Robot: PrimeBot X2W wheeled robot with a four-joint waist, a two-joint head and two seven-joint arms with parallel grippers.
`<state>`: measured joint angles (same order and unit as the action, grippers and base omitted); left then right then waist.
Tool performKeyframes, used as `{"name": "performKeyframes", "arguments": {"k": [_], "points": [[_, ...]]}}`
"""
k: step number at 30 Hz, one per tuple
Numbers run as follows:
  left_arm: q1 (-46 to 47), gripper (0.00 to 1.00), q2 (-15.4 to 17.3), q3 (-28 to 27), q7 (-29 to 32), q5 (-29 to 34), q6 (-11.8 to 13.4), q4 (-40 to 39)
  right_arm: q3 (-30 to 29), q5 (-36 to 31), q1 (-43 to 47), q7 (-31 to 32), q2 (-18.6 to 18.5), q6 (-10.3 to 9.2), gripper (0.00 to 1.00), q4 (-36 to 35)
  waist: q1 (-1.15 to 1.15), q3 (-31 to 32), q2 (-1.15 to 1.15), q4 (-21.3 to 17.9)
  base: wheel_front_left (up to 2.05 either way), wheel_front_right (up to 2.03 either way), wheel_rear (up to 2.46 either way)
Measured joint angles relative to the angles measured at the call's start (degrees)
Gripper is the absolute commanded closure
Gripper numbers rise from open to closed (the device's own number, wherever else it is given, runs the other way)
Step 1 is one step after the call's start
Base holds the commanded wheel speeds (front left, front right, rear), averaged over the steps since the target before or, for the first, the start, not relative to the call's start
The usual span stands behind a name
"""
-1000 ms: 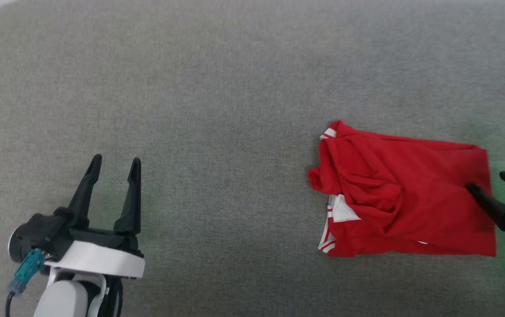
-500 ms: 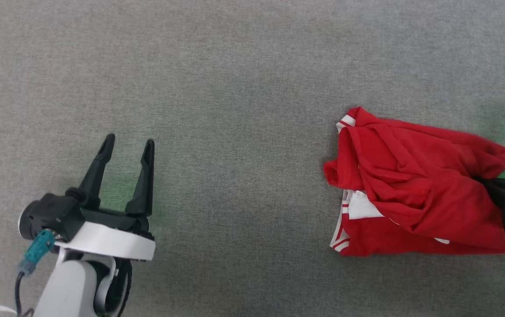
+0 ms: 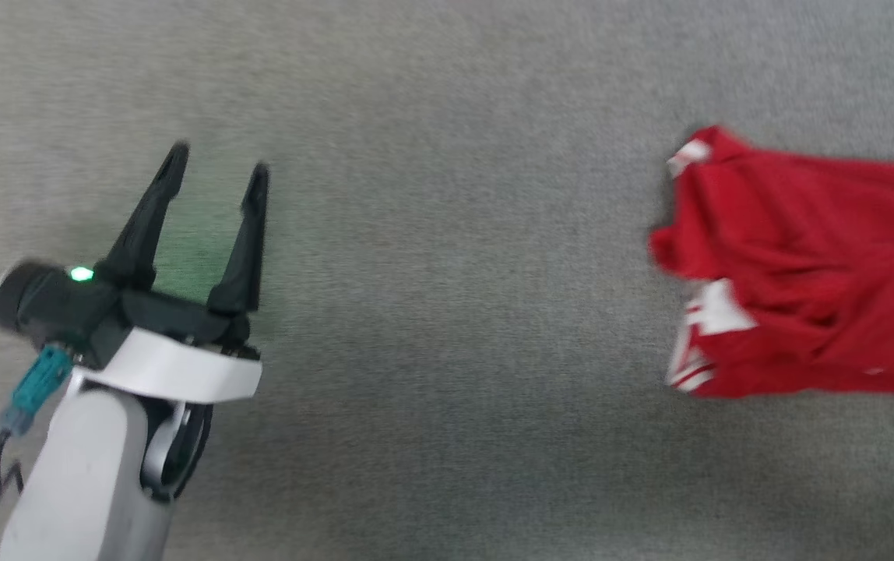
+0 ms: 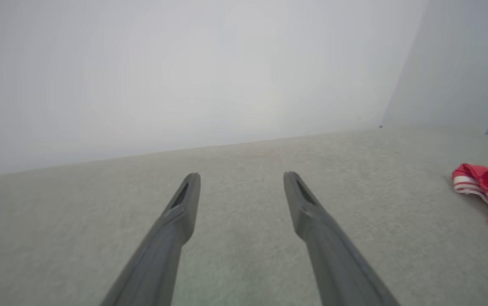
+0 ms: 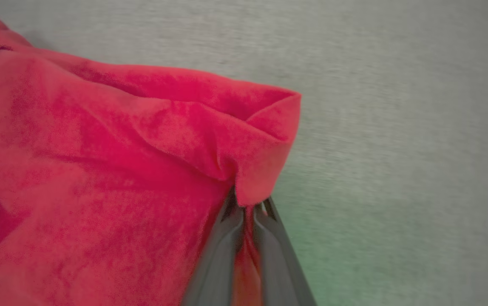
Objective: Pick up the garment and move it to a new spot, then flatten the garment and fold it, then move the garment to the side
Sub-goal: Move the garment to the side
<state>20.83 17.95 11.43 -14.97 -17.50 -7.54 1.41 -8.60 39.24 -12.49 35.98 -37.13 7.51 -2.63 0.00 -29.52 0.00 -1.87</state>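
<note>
**Right gripper pinches jersey edge, left idle**

Right gripper [image 5: 246, 208] is pressed together on a fold of the red soft-knit sports jersey with white-and-red striped trim [image 5: 99, 148]. The cloth bunches just past its fingertips and spreads to one side over the grey fabric surface [image 3: 447, 234]. Left gripper [image 3: 217, 167] is spread and holds nothing, with the jersey well apart beyond its right finger. The jersey looks light and limp, so it likely drags and bunches. Corners or the hem look like the best holds.

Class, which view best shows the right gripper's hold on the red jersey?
Right wrist view: the right gripper is shut on a fold of the jersey. The head view shows the jersey's blurred left part; the left wrist view, its striped edge.
</note>
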Motion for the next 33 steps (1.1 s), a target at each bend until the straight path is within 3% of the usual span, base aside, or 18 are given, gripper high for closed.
{"name": "performKeyframes", "arguments": {"k": [7,15,22,31,32,33], "points": [[9.4,0.0,4.6,5.5,0.0,-0.2,0.0,-1.4,-5.8,-3.6,-4.6,-4.7,-4.0,0.0,1.0,5.1,0.0,-5.1,0.0,-3.3,0.0,0.0,0.0],[21.6,0.0,10.9,9.6,0.0,-1.2,0.0,-4.5,-10.9,-8.7,-14.6,-13.6,-10.8,0.0,1.0,18.2,0.0,-12.9,0.0,-5.7,0.0,0.0,0.0],[29.6,0.0,11.4,10.8,0.0,-2.3,0.0,-6.7,-9.7,-13.4,-22.9,-19.5,-12.8,0.01,1.0,29.3,0.0,-18.2,0.0,-6.3,0.0,0.0,0.0],[32.3,0.0,11.5,12.7,0.0,-2.3,0.0,-6.6,-4.3,-19.3,-31.8,-25.7,-12.2,0.0,1.0,39.1,0.0,-20.3,0.0,-6.7,0.0,0.0,0.0],[32.3,0.0,11.5,12.6,0.0,-2.3,0.0,-6.5,-4.0,-19.6,-32.7,-26.3,-12.0,0.0,0.8,40.1,0.0,-20.3,0.0,-6.8,0.0,0.0,0.0],[32.2,0.0,11.5,12.6,0.0,-2.3,0.0,-6.4,-3.6,-19.9,-33.3,-27.0,-11.7,0.0,0.12,40.8,0.0,-20.1,0.0,-6.8,0.0,0.0,0.0]]}}
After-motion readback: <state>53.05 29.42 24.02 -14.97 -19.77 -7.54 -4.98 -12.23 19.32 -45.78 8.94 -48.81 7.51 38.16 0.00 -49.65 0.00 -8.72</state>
